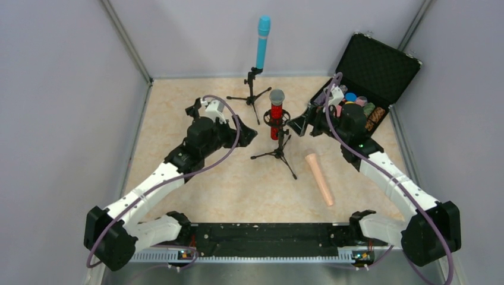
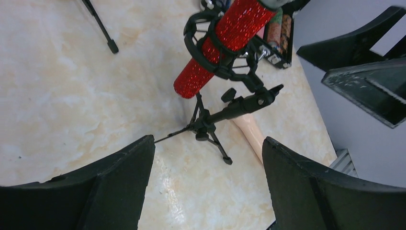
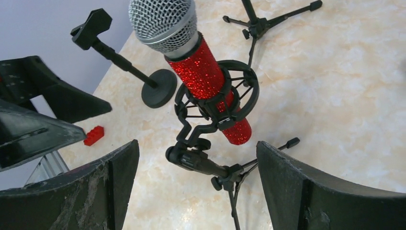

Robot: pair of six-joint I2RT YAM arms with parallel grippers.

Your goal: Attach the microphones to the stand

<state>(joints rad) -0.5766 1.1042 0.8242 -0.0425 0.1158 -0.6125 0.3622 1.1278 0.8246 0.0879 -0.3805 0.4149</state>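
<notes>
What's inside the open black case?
The case holds small blue, pink, green and brown items, too small to identify. The right arm hides its near left part.

red mic (image 1: 276, 114) seated in centre stand (image 1: 278, 152); teal mic (image 1: 262, 40) upright on rear stand (image 1: 251, 90); peach mic (image 1: 320, 179) lying flat.

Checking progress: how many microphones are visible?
3: teal mic on far stand, red mic in near stand, peach mic lying on table; open case may hide more.
</notes>
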